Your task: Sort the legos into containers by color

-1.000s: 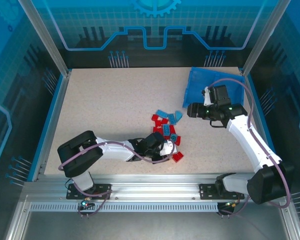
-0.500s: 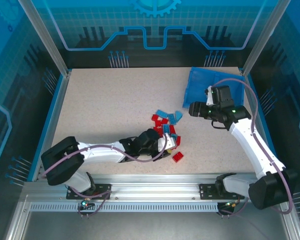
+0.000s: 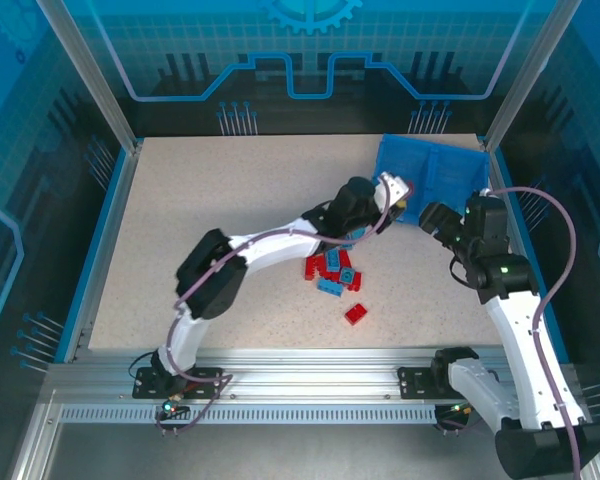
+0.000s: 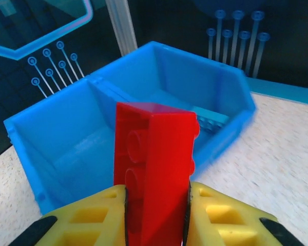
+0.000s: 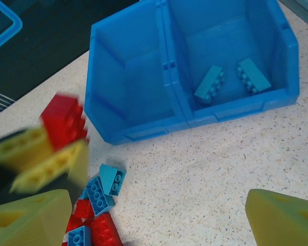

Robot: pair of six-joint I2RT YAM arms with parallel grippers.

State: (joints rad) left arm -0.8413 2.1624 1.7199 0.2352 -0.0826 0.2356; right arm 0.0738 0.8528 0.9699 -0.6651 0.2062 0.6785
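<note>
My left gripper is shut on a red lego, which stands upright between the yellow fingers. It hovers at the near left corner of the blue two-compartment container, close in front of its left compartment. The right wrist view shows the same gripper holding the red lego. Two light blue legos lie in the right compartment. My right gripper is open over bare table in front of the container, with nothing between its fingers. A pile of red and light blue legos lies mid-table.
A single red brick lies apart, nearer the front edge. The left arm stretches diagonally across the table above the pile. Blue rails border the table, and the container sits in the far right corner.
The left arm has swung from the pile up and right to the container, carrying a red lego. The right arm has pulled back to the right, and its jaws have widened.
</note>
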